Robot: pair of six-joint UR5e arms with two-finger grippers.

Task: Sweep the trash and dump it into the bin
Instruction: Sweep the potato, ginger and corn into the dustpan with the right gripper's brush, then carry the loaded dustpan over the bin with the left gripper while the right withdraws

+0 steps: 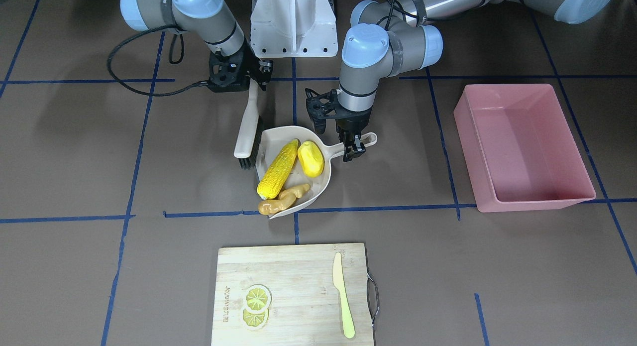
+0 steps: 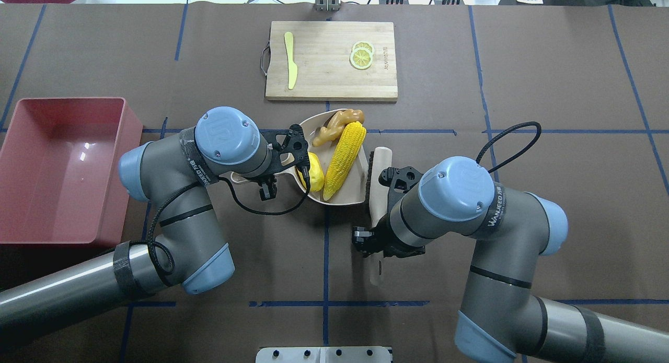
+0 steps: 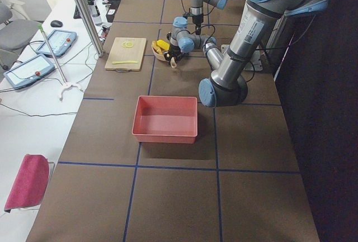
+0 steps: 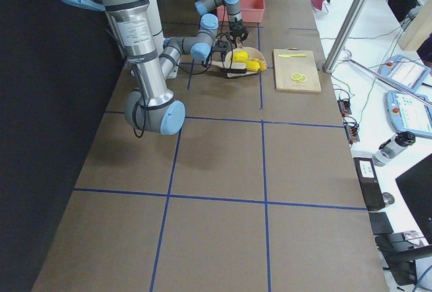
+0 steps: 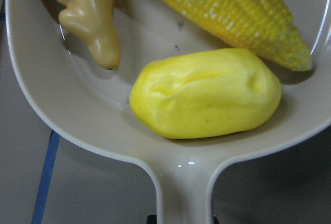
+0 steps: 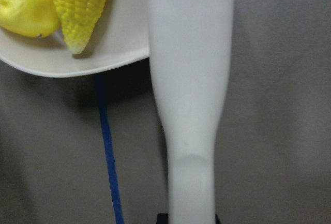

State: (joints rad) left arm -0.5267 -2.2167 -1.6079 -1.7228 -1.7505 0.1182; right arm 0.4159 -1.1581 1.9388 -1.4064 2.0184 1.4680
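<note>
The beige dustpan (image 1: 321,184) lies at the table's middle and holds the trash: the corn cob (image 1: 277,169), the lumpy yellow piece (image 1: 310,158) and the ginger root (image 1: 283,199), which pokes over the pan's front lip. My left gripper (image 1: 354,147) is shut on the dustpan's handle (image 5: 181,193). My right gripper (image 1: 249,79) is shut on the handle of a white brush (image 1: 247,132), whose bristles rest beside the pan. The pink bin (image 1: 522,147) stands empty on my left, apart from the pan. The left wrist view shows the lumpy piece (image 5: 207,92) close up.
A wooden cutting board (image 1: 293,266) lies beyond the dustpan, with two lemon slices (image 1: 257,306) and a pale yellow-green knife (image 1: 343,296) on it. The robot's white base (image 1: 293,22) stands between the arms. Blue tape lines cross the brown table.
</note>
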